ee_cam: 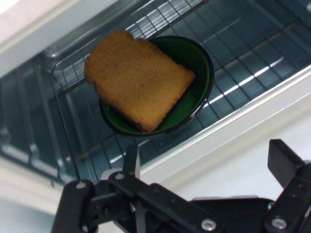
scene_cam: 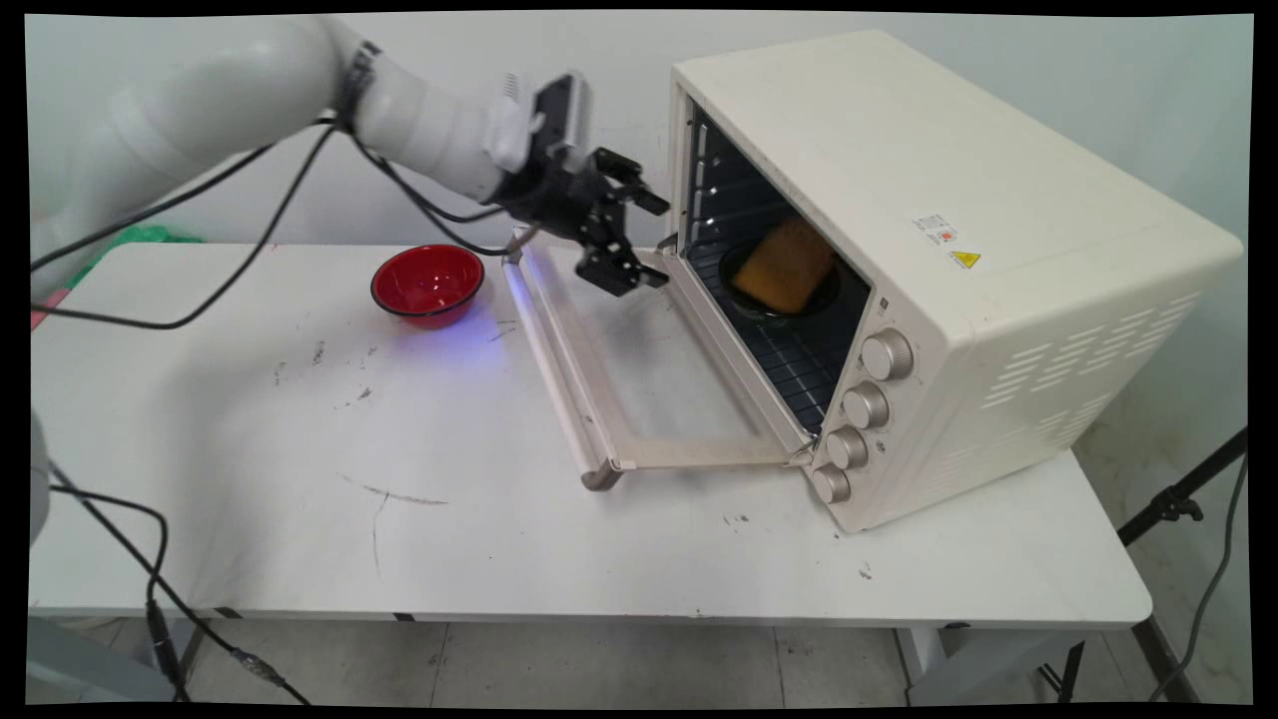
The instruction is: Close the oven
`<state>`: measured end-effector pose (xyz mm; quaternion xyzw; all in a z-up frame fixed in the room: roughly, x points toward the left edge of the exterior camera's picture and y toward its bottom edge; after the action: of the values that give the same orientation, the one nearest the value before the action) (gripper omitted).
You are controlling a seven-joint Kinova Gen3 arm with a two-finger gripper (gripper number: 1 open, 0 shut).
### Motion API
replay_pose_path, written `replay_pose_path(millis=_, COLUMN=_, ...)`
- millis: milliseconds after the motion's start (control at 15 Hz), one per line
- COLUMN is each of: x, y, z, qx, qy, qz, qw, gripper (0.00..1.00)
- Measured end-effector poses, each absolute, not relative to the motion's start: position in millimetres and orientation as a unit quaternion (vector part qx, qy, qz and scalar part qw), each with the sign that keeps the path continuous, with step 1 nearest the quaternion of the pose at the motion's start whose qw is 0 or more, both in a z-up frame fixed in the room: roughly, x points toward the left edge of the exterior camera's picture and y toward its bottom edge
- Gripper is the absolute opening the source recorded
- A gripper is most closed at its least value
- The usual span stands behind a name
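A cream toaster oven (scene_cam: 958, 250) stands on the right of the table with its glass door (scene_cam: 639, 389) folded down flat. On its wire rack (ee_cam: 243, 63) sits a dark green bowl (ee_cam: 199, 73) holding a slice of brown toast (ee_cam: 136, 77), also seen as toast (scene_cam: 786, 265) inside the cavity. My gripper (scene_cam: 639, 240) hovers open above the lowered door, just outside the oven mouth and facing the bowl. Nothing is between its fingers (ee_cam: 282, 160). In the hand view the gripper (ee_cam: 204, 155) points at the bowl's near rim.
A red bowl (scene_cam: 427, 284) stands on the white table (scene_cam: 300, 469) left of the oven door. Several control knobs (scene_cam: 865, 404) line the oven's front right. Black cables (scene_cam: 250, 250) hang from the arm over the table's left side.
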<state>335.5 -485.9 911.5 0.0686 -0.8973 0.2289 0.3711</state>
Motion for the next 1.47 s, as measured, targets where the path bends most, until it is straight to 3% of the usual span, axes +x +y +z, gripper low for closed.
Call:
replay_pose_path(millis=400, x=402.4, y=-439.7, z=922.2, qx=0.143, qy=-0.873, qz=0.193, qw=0.424, gripper=1.0)
replay_pose_path(millis=1000, x=481.2, y=-389.1, z=915.5, qx=0.206, qy=-0.859, qz=0.161, qw=0.441, gripper=1.0)
replay_pose_path(millis=1067, x=490.4, y=-383.1, z=913.0, qx=0.214, qy=-0.859, qz=0.158, qw=0.438, gripper=0.0)
replay_pose_path(millis=1467, x=528.7, y=-359.9, z=892.0, qx=0.259, qy=-0.866, qz=0.145, qw=0.403, gripper=0.0)
